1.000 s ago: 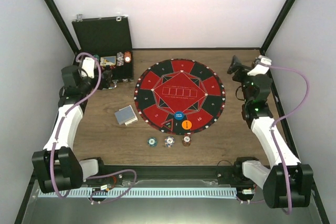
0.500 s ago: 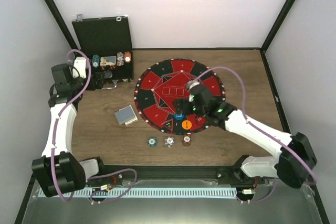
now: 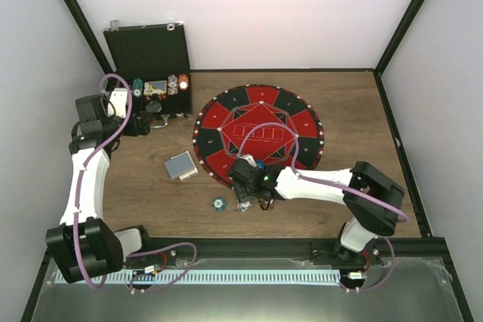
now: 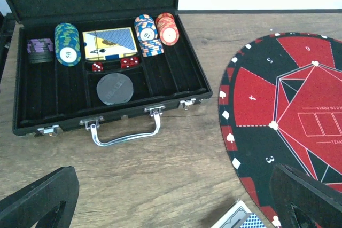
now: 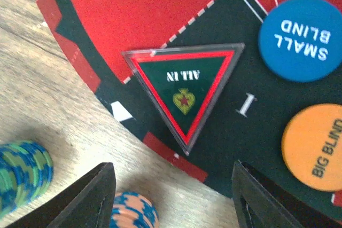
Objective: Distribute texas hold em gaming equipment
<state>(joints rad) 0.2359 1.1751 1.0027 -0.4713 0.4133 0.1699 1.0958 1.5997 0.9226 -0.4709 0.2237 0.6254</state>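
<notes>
Left gripper point(image 4: 176, 185), jaws spread and empty, is still facing the open black case point(image 4: 107, 116). The card deck point(image 3: 181, 165) is lying between case and mat point(image 3: 260, 103). The right arm, swung in from the far right, is reaching low over the mat's near rim, hiding two chips. Right gripper point(image 5: 173, 185) is hanging parted, grasping nothing, beside a salmon chip point(image 5: 133, 212) and the green chip point(image 5: 21, 174). Blue disc point(image 5: 302, 38) and orange disc point(image 5: 315, 148) are lying on the mat.
</notes>
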